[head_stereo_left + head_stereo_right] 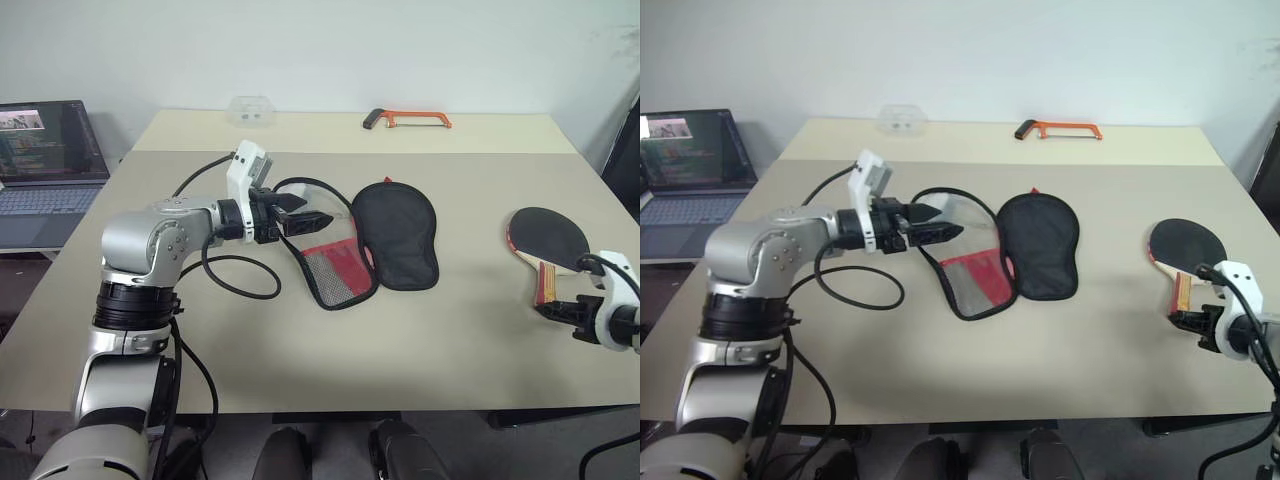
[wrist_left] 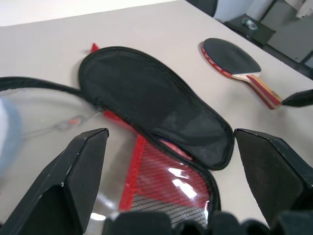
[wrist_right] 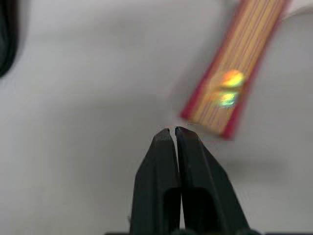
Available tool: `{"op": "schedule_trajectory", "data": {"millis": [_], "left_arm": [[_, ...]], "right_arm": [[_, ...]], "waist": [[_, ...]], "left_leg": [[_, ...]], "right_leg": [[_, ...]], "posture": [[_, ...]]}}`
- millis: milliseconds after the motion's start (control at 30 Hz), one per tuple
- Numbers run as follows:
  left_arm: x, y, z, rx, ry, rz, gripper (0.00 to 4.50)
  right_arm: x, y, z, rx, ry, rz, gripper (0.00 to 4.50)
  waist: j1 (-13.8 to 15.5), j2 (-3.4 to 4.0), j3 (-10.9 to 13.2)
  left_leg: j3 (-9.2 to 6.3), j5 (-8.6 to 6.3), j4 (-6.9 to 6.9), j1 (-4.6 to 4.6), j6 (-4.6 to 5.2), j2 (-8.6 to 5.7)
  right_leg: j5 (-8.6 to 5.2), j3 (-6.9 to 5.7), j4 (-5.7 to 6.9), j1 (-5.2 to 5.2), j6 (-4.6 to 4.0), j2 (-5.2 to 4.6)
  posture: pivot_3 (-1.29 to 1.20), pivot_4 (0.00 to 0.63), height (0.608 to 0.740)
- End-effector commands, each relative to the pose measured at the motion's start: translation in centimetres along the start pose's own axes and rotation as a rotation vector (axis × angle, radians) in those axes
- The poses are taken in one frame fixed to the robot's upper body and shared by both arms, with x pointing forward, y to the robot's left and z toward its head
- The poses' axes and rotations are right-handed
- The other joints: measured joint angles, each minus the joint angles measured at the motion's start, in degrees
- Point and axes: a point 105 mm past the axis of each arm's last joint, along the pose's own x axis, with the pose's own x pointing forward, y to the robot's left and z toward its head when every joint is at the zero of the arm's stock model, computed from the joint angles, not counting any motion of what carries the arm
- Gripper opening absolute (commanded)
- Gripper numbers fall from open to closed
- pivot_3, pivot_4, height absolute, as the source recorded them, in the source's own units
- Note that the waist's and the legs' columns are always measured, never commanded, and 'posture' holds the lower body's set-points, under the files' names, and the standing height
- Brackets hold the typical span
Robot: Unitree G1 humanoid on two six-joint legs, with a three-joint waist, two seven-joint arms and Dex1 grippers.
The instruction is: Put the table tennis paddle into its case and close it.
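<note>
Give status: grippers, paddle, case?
Left gripper open over unzipped case. Right gripper shut, empty, beside paddle handle. Nothing in the way.

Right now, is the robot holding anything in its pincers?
No. The right pincer is shut on nothing, just short of the paddle handle. The left pincer is open over the case.

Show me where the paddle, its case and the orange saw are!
paddle [image 1: 548, 236], left eye view, on its black rubber face.
case [image 1: 397, 235], left eye view, on the black flap.
orange saw [image 1: 420, 118], left eye view, on its frame.
</note>
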Motion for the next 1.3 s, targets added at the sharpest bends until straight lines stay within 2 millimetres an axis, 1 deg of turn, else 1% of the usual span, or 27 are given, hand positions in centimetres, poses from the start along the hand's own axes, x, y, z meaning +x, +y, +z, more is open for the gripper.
{"op": "schedule_trajectory", "data": {"millis": [33,67,167,233,267,333,400,433,467,533,600,667,700,767,867,900,1000,1167,1300], "left_arm": [[0.1,-0.4,1.6,0.058,-0.038,-0.013,4.50],[0.1,-0.4,1.6,0.059,-0.038,-0.013,4.50],[-0.2,-0.3,1.6,0.060,-0.040,-0.007,4.50],[-0.5,-0.2,1.6,0.059,-0.040,0.005,4.50],[-0.7,-0.1,1.5,0.060,-0.040,0.011,4.50],[-1.0,0.0,1.5,0.060,-0.041,0.020,4.50],[-1.2,0.0,1.5,0.058,-0.043,0.025,4.50],[-1.2,0.0,1.5,0.057,-0.042,0.027,4.50],[-1.1,0.0,1.4,0.056,-0.041,0.027,4.50],[-0.9,-0.2,1.4,0.056,-0.044,0.018,4.50],[-0.6,-0.4,1.4,0.060,-0.045,0.011,4.50],[-0.5,-0.5,1.7,0.066,-0.052,0.010,4.50],[-0.6,-0.5,1.9,0.068,-0.056,0.012,4.50],[-0.8,-0.4,2.0,0.072,-0.057,0.023,4.50],[-1.6,-0.1,1.7,0.064,-0.056,0.050,4.50],[-1.8,-0.1,1.5,0.060,-0.054,0.057,4.50],[-1.9,-0.2,1.2,0.053,-0.051,0.064,4.50],[-1.9,-0.4,1.2,0.050,-0.056,0.068,4.50],[-2.1,-0.1,1.4,0.052,-0.060,0.081,4.50]], "right_arm": [[-0.3,-1.1,3.1,-0.006,-0.112,-0.103,0.04],[-0.3,-1.2,3.6,0.005,-0.132,-0.119,0.04],[-0.7,-1.5,5.3,0.010,-0.179,-0.140,0.64],[-1.4,-0.8,6.4,-0.011,-0.203,-0.116,1.32],[-1.7,-0.3,6.6,-0.032,-0.201,-0.098,1.70],[-2.5,0.5,6.5,-0.082,-0.181,-0.068,2.39],[-3.0,0.6,6.6,-0.116,-0.170,-0.072,3.06],[-3.0,0.4,7.1,-0.113,-0.180,-0.091,3.42],[-2.7,-0.4,7.8,-0.091,-0.206,-0.132,3.78],[-1.4,-1.9,9.0,-0.040,-0.246,-0.217,4.46],[0.0,-2.4,9.7,-0.004,-0.263,-0.252,4.46],[1.6,-2.3,9.6,-0.022,-0.242,-0.275,4.46],[2.2,-2.6,9.6,-0.015,-0.237,-0.305,4.46],[2.8,-3.6,9.6,0.013,-0.238,-0.362,4.46],[3.0,-5.6,9.6,0.118,-0.272,-0.444,4.46],[3.3,-5.9,9.4,0.141,-0.272,-0.446,4.46],[4.6,-5.5,8.8,0.166,-0.256,-0.422,4.46],[6.5,-5.0,8.1,0.204,-0.243,-0.423,4.46],[8.0,-4.3,7.6,0.191,-0.226,-0.416,4.46]], "waist": [[-0.1,0.00,0.0],[-0.1,0.00,0.0],[0.0,0.00,0.0],[0.0,0.00,0.0],[0.1,0.00,0.0],[0.4,0.00,0.0],[0.6,0.00,0.0],[0.6,0.00,0.0],[0.6,0.00,0.0],[0.4,0.00,0.0],[0.4,0.00,0.0],[0.4,0.00,0.0],[0.4,0.00,0.0],[0.5,0.00,0.0],[0.6,0.01,0.0],[0.7,0.01,0.0],[0.6,0.00,0.0],[0.2,-0.01,0.0],[-0.6,-0.27,-0.2]], "left_leg": [[0.01,0.00,0.01,0.00,0.01,-0.01],[0.02,0.01,0.01,0.00,0.02,-0.02],[0.00,0.01,-0.02,-0.04,0.02,-0.04],[-0.01,0.01,-0.03,-0.16,0.03,-0.02],[-0.01,0.01,-0.02,-0.21,0.03,-0.02],[-0.03,0.01,-0.02,-0.43,0.03,-0.03],[-0.03,0.01,0.01,-0.73,0.02,-0.02],[-0.04,0.01,0.00,-0.86,0.02,-0.01],[-0.04,0.01,0.00,-0.88,0.02,-0.01],[0.02,0.02,0.04,-0.87,0.02,-0.01],[0.03,0.04,0.05,-0.86,0.06,-0.05],[0.04,0.05,0.02,-0.86,0.08,-0.05],[0.07,0.05,0.01,-0.86,0.08,-0.05],[0.07,0.06,-0.01,-0.89,0.08,-0.04],[0.08,0.06,0.01,-0.95,0.07,-0.05],[0.08,0.06,0.00,-0.97,0.07,-0.08],[0.08,0.06,-0.02,-0.97,0.07,-0.06],[0.07,0.06,0.04,-0.92,0.07,-0.04],[0.11,0.10,0.05,-0.73,0.12,-0.03]], "right_leg": [[0.02,0.02,0.00,0.00,0.03,0.00],[0.04,0.05,-0.01,-0.01,0.04,-0.01],[0.04,0.06,-0.03,-0.05,0.05,-0.01],[0.07,0.03,-0.06,-0.11,0.00,-0.01],[0.19,0.03,-0.06,-0.16,-0.20,-0.01],[0.20,0.00,-0.06,-0.36,-0.22,-0.02],[0.21,-0.02,-0.04,-0.63,-0.24,-0.02],[0.21,-0.02,0.00,-0.82,-0.25,-0.02],[0.21,-0.02,0.00,-0.84,-0.25,-0.02],[0.24,0.04,0.00,-0.86,-0.24,-0.03],[0.30,0.06,0.00,-0.87,-0.23,-0.05],[0.31,0.03,0.01,-0.88,-0.24,-0.05],[0.31,0.02,0.02,-0.88,-0.24,-0.04],[0.31,0.02,0.02,-0.92,-0.25,-0.04],[0.32,0.05,0.00,-0.95,-0.25,-0.08],[0.32,0.05,0.00,-0.97,-0.26,-0.12],[0.32,0.05,-0.03,-0.97,-0.26,-0.12],[0.37,0.04,0.07,-0.94,-0.27,-0.09],[0.52,0.11,0.06,-0.82,-0.24,-0.06]], "posture": [[0.00,0.150,0.740],[0.00,0.150,0.740],[0.00,0.150,0.740],[0.00,0.150,0.740],[0.00,0.150,0.740],[0.00,0.150,0.740],[0.00,0.150,0.740],[0.00,0.150,0.740],[0.00,0.150,0.740],[0.00,0.150,0.740],[0.00,0.150,0.740],[0.00,0.150,0.740],[0.00,0.150,0.740],[0.00,0.150,0.740],[0.00,0.150,0.740],[0.00,0.150,0.740],[0.00,0.150,0.740],[0.00,0.150,0.740],[0.00,0.150,0.740]]}}
